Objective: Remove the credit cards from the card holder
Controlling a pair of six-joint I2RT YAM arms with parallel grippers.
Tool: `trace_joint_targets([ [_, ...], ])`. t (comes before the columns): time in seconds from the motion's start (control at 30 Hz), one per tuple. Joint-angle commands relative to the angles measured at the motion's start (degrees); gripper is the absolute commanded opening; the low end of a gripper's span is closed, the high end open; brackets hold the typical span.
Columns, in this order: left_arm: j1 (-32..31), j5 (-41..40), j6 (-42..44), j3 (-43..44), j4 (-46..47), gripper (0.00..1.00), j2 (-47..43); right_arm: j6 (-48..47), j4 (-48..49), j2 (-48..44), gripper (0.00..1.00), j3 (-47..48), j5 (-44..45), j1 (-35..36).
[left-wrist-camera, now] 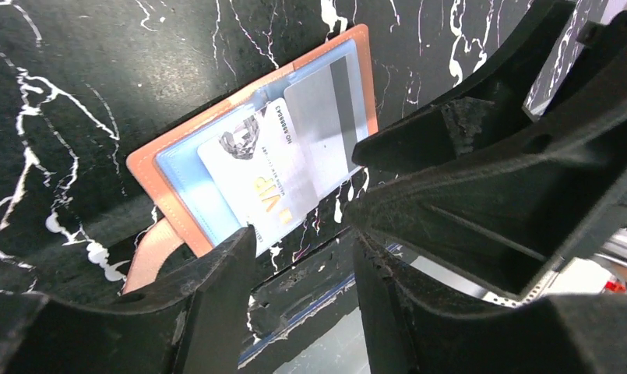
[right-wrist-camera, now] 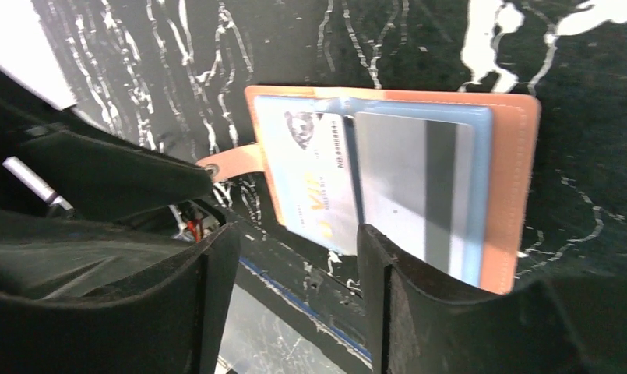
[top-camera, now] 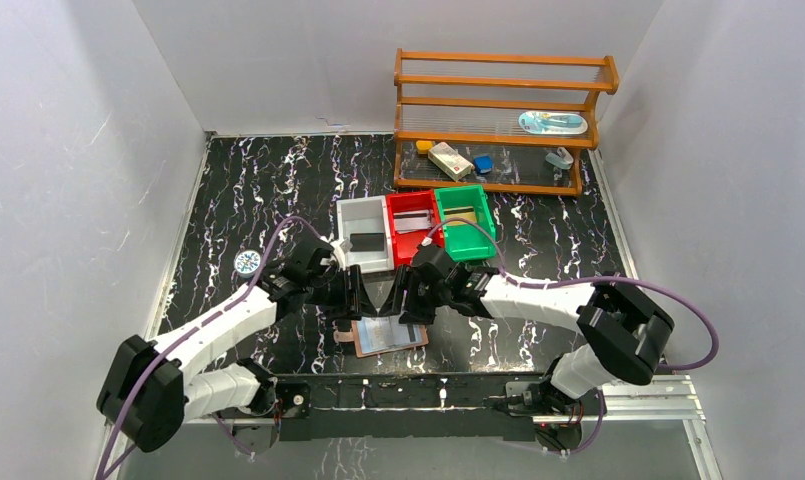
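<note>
Tan card holder (left-wrist-camera: 191,187) flat on table (left-wrist-camera: 61,93); two credit cards (left-wrist-camera: 271,171) inside

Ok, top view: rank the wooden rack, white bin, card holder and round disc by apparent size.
1. wooden rack
2. white bin and card holder: about alike, holder partly hidden, so unranked
3. round disc

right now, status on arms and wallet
Left gripper, right gripper: jaws open, empty. Wallet open flat, white card and striped card inside. Nothing blocking.
</note>
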Motion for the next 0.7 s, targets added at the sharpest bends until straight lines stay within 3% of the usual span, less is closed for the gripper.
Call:
trace_joint_targets([
  [0.0, -0.3, 6.2, 1.5, 0.6, 1.6, 0.46, 2.7, 1.3, 6.7, 0.0, 0.63, -0.6, -3.8, -0.1],
  [0.47, -0.3, 7.3, 3.6, -1.4, 0.5, 0.36, 9.5, 1.3, 9.8, 5.0, 0.52, -0.4, -7.8, -0.1],
  [0.67, -0.4, 5.6, 4.3, -2.1, 0.4, 0.31, 12.8, 1.1, 7.5, 5.2, 0.49, -0.2, -5.3, -0.1],
])
